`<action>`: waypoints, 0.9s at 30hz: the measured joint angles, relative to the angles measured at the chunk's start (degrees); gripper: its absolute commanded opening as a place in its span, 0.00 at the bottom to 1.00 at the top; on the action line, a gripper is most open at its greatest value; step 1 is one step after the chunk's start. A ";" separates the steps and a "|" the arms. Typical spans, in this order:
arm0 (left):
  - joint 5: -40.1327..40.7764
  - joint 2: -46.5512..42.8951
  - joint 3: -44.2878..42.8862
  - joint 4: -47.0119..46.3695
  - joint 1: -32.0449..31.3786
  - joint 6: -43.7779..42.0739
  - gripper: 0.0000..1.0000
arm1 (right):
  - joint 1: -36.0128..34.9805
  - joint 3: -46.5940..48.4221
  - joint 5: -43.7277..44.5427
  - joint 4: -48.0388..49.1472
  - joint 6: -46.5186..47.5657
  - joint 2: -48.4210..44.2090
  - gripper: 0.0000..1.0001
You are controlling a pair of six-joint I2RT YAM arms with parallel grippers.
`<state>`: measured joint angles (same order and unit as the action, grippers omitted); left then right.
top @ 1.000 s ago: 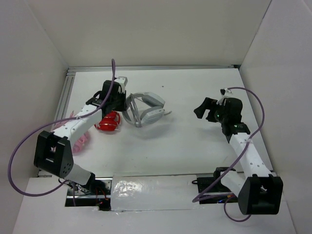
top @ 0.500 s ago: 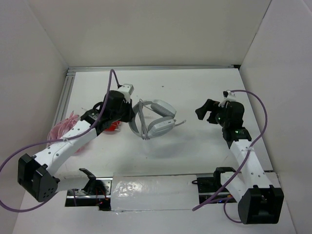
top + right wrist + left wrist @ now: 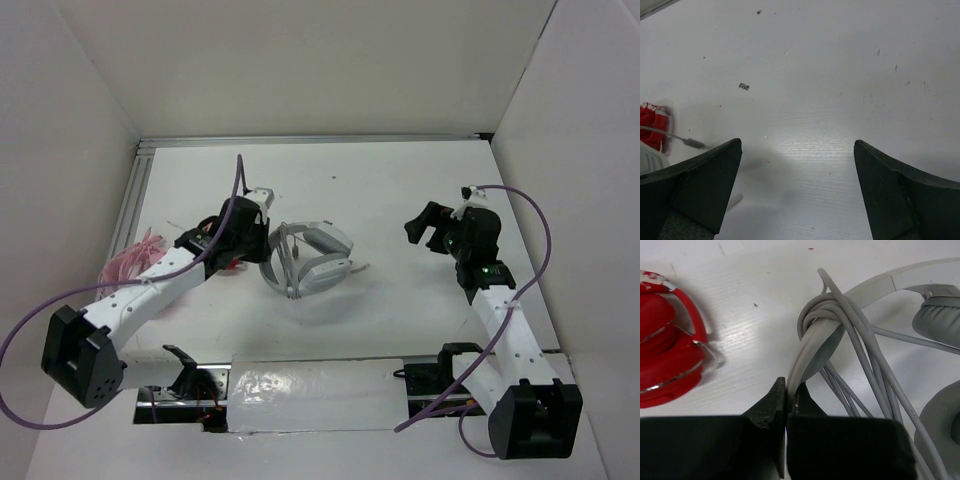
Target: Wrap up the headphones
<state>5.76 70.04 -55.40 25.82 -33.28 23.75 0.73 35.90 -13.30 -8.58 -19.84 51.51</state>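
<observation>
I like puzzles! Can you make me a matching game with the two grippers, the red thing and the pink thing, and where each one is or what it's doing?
Things:
1. left gripper
2. right gripper
3. red thing
4. pink thing

Places or states:
A. at the left edge of the table
B. open, holding nothing
C. shut on the band of the headphones
D. lying near the headphones' band, not gripped

Pairs: 1-C, 2-B, 3-D, 4-A
</observation>
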 measured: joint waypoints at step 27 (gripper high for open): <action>-5.60 47.23 -37.33 -7.13 28.72 -14.38 0.00 | -3.39 0.85 8.15 -0.74 -0.42 8.24 1.00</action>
<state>0.16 117.27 -92.73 18.70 -4.56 9.37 -2.66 36.75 -5.15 -9.32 -20.25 59.75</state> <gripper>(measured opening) 0.091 0.994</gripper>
